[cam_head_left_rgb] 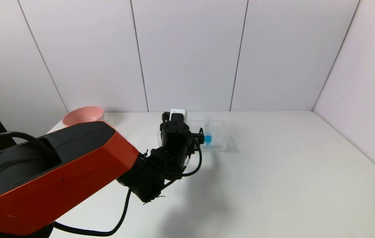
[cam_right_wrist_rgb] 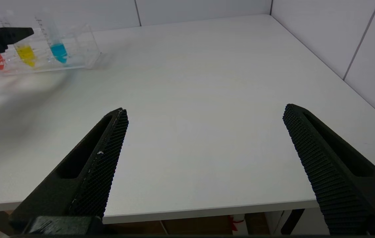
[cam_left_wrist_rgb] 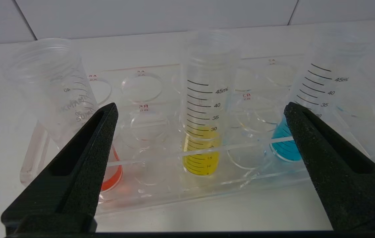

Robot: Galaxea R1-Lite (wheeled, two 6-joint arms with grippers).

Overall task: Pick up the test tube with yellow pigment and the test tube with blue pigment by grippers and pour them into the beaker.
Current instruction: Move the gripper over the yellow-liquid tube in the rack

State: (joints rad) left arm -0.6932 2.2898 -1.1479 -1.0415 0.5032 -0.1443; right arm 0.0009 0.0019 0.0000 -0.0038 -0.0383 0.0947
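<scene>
Your yellow-pigment test tube (cam_left_wrist_rgb: 204, 132) stood upright in the front row of the clear rack (cam_left_wrist_rgb: 174, 188), with yellow liquid filling its lower end and printed graduations running up the side. It sat squarely between the two fingers (cam_left_wrist_rgb: 85, 158) of your left gripper (cam_left_wrist_rgb: 200, 109), which were spread wide apart and touching nothing, with the tube just beyond their tips. To one side in the same row, the blue-pigment test tube (cam_left_wrist_rgb: 313, 109) leaned slightly, its blue liquid partly hidden behind a finger; on the other side, a tilted red-liquid tube (cam_left_wrist_rgb: 62, 99) showed orange-red liquid at its base behind the other finger. From the head view, you could see the left gripper (cam_head_left_rgb: 178, 127) reached forward over the white surface (cam_head_left_rgb: 290, 172) and moving slowly at the near side of the rack (cam_head_left_rgb: 215, 134), where only the blue liquid (cam_head_left_rgb: 208, 139) showed past the wrist. A pink bowl (cam_head_left_rgb: 83, 115) sat at the far left edge of the surface, near the wall, well apart from the rack; something clear stood just beside it, though you could not tell from here whether it was the beaker. Your right gripper (cam_right_wrist_rgb: 204, 112) hovered above table height just short of the surface's near edge, well away from the rack (cam_right_wrist_rgb: 42, 49), its fingers (cam_right_wrist_rgb: 101, 165) likewise wide apart and holding nothing.
</scene>
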